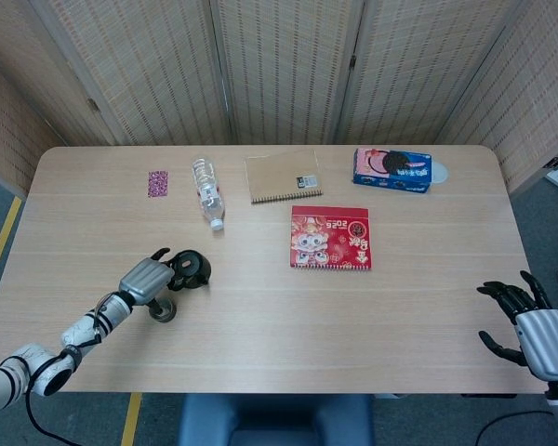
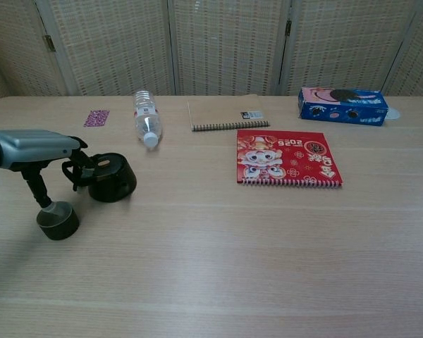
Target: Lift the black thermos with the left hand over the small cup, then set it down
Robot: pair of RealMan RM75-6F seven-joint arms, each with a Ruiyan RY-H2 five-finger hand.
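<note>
The left robot hand (image 2: 35, 146) has its fingers at the handle of the black thermos (image 2: 111, 177) beside the small cup (image 2: 57, 220), amid bare desk (image 2: 218, 246). The right robot hand (image 1: 525, 325) hangs spread past the desk's edge.

Taking the thermos (image 2: 111, 177) as landmark: cup (image 2: 57, 220) front-left, bottle (image 2: 146, 117) behind, notebook (image 2: 228, 113) behind-right, calendar (image 2: 287, 158) right, box (image 2: 342, 105) far right.

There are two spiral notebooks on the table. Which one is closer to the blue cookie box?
The red notebook, though the plain brown notebook lies in the same back row as the blue cookie box. The red notebook with cartoon figures lies a row nearer the robot.
</note>
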